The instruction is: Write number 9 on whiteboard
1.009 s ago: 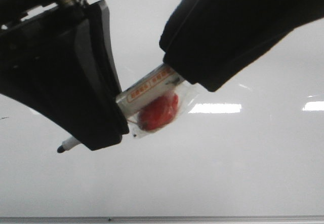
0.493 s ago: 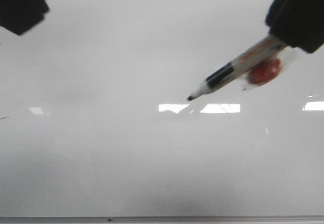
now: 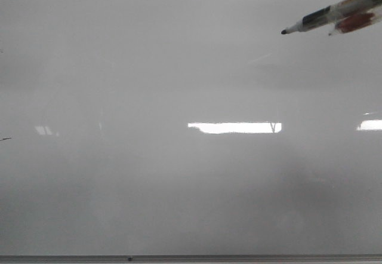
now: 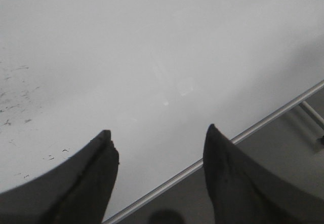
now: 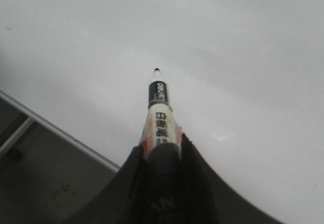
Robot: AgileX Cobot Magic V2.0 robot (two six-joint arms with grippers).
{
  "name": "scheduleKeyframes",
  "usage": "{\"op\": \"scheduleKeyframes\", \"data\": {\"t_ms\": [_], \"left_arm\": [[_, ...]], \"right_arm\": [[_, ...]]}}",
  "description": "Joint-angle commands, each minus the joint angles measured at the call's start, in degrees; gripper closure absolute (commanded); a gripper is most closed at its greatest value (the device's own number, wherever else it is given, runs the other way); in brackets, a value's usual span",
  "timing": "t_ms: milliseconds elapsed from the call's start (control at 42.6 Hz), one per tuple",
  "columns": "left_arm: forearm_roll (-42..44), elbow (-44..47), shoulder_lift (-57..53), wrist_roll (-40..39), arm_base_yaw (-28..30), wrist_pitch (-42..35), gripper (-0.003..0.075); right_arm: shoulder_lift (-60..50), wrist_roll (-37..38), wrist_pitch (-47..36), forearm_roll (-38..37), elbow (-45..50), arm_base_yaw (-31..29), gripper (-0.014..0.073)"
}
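Note:
The whiteboard (image 3: pixel 179 180) fills the front view, glossy grey-white. The number 9 is out of view; I see no written digit on the board. A white marker (image 3: pixel 334 14) with a black band and a red tag pokes in at the top right of the front view, its uncapped black tip pointing left, above the board. My right gripper (image 5: pixel 162 143) is shut on the marker (image 5: pixel 158 115), whose tip points away over the board. My left gripper (image 4: pixel 158 129) is open and holds nothing, hanging over the board near its frame edge (image 4: pixel 253 127). Neither arm shows in the front view.
A thin grey metal frame (image 3: pixel 191 257) runs along the board's near edge. A bright rectangular light reflection (image 3: pixel 234 127) lies mid-board. Small black specks (image 4: pixel 15 107) mark the board in the left wrist view. A dark surface (image 4: pixel 283 158) lies beyond the frame.
My left gripper has drawn away up and left, out of the front view. My right gripper has carried the marker up and to the right, to the frame's top right corner.

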Motion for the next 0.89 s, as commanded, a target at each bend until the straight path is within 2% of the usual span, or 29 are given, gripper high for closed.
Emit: {"op": "scheduleKeyframes", "data": {"t_ms": [0, 258, 469, 680, 868], "left_arm": [[-2.5, -1.5, -0.6, -0.7, 0.2, -3.6, 0.0341], [-2.5, -1.5, -0.6, -0.7, 0.2, -3.6, 0.0342], [-2.5, -1.5, -0.6, -0.7, 0.2, -3.4, 0.0342], [-2.5, -1.5, -0.6, -0.7, 0.2, -3.4, 0.0342], [-2.5, -1.5, -0.6, -0.7, 0.2, -3.3, 0.0342]], "right_arm": [[1.2, -0.8, -8.7, 2.2, -1.5, -0.4, 0.0662], [6.6, -0.8, -16.4, 2.9, -1.6, -0.4, 0.0662], [10.2, -0.9, -18.2, 2.9, -5.0, -0.4, 0.0662], [17.6, -1.4, -17.8, 2.9, -11.4, -0.1, 0.0662], [25.3, -3.0, -13.7, 2.9, -17.1, 4.0, 0.0662]]}}
